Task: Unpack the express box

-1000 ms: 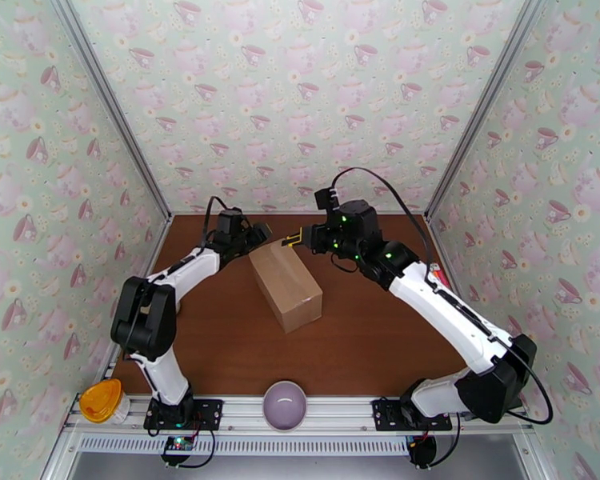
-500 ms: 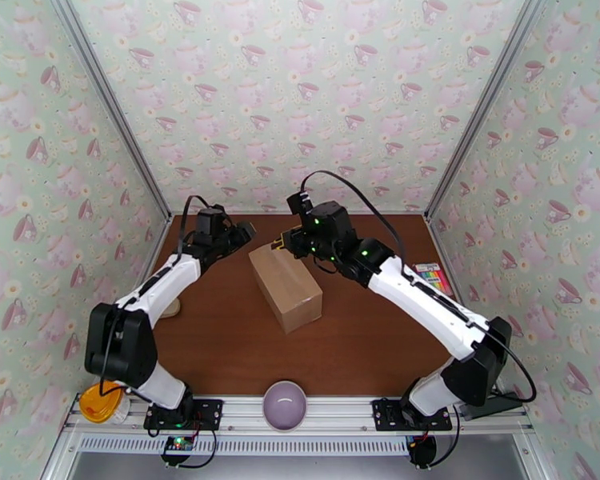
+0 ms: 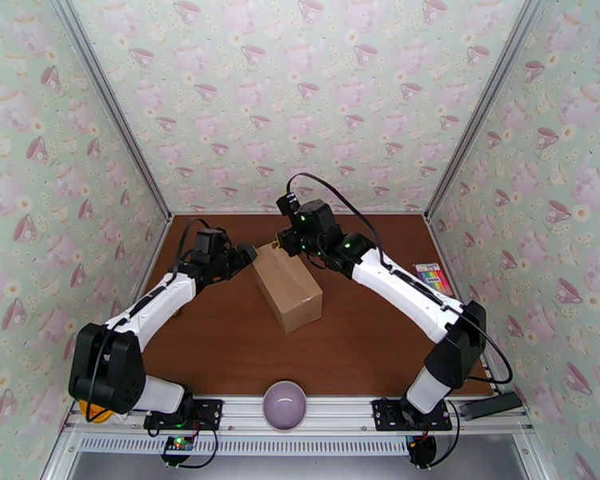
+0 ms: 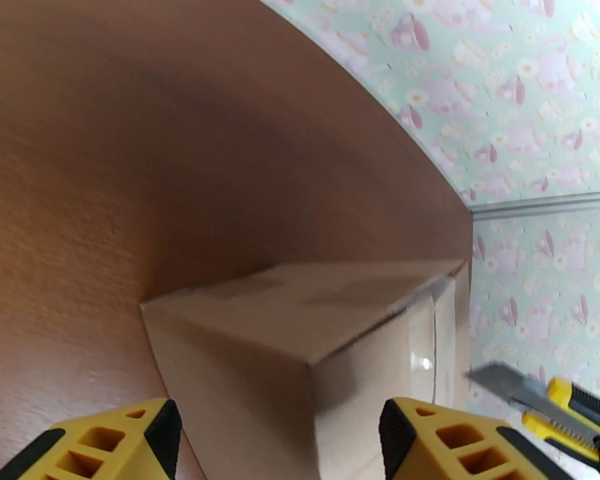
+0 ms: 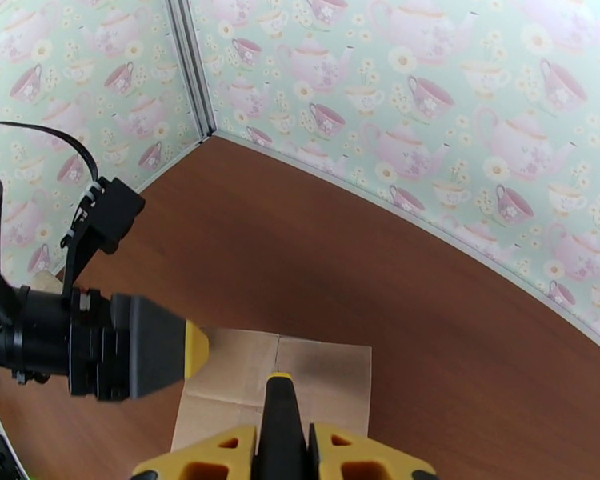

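Brown express box (image 3: 286,286) sits mid-table, set diagonally, flaps shut, seam taped. Left gripper (image 4: 276,446) is at its far left end, fingers apart, a box corner between them. Right gripper (image 5: 282,458) is clamped on a yellow-black utility knife (image 5: 280,418), its tip near the box's far end.

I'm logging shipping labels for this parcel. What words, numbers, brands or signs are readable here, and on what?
No text can be read in these pictures.
express box: plain brown cardboard with clear tape, no label or print on the faces shown.
colourful packet, right of the box: any print is too small to read.
utility knife: no legible brand.
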Available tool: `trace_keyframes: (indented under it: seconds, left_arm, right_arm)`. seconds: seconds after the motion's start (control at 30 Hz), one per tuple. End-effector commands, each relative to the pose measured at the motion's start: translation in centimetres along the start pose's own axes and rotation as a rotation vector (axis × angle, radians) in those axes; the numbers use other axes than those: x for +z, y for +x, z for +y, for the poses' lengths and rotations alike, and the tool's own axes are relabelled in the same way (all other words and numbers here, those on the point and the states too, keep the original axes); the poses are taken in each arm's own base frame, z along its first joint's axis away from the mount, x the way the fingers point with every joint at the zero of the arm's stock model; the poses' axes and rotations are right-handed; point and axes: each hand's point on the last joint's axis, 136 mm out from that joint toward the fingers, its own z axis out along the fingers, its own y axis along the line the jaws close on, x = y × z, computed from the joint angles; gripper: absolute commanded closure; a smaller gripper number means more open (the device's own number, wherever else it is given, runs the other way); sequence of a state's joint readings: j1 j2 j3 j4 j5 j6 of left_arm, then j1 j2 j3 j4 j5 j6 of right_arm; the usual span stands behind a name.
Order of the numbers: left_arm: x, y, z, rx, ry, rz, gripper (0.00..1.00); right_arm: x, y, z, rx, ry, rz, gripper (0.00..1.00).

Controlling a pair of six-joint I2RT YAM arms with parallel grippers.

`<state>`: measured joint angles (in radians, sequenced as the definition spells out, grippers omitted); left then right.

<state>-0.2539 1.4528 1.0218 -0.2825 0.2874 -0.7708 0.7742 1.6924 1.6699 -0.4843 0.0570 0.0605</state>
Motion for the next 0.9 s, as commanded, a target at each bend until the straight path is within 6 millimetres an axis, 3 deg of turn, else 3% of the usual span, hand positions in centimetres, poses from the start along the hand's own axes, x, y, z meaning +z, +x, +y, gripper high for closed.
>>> trace_keyframes:
  seconds: [0.0, 0.4, 0.43, 0.87]
  left_arm:
    - [0.0, 0.6, -0.6, -0.008, 0.033, 0.022, 0.27]
    - [0.9, 1.0, 0.2, -0.015, 0.009, 0.034, 0.28]
    - [1.2, 1.9, 1.3, -0.024, -0.013, 0.053, 0.28]
    - [1.7, 2.7, 2.7, -0.038, -0.053, 0.069, 0.3]
  right_arm:
    - [-0.1, -2.0, 0.4, -0.033, 0.01, -0.054, 1.0]
    - [0.8, -2.9, 0.6, -0.045, 0.017, -0.072, 1.0]
    - [0.9, -2.9, 0.6, -0.047, 0.016, -0.074, 1.0]
    - [2.4, -2.3, 0.8, -0.056, 0.014, -0.058, 1.0]
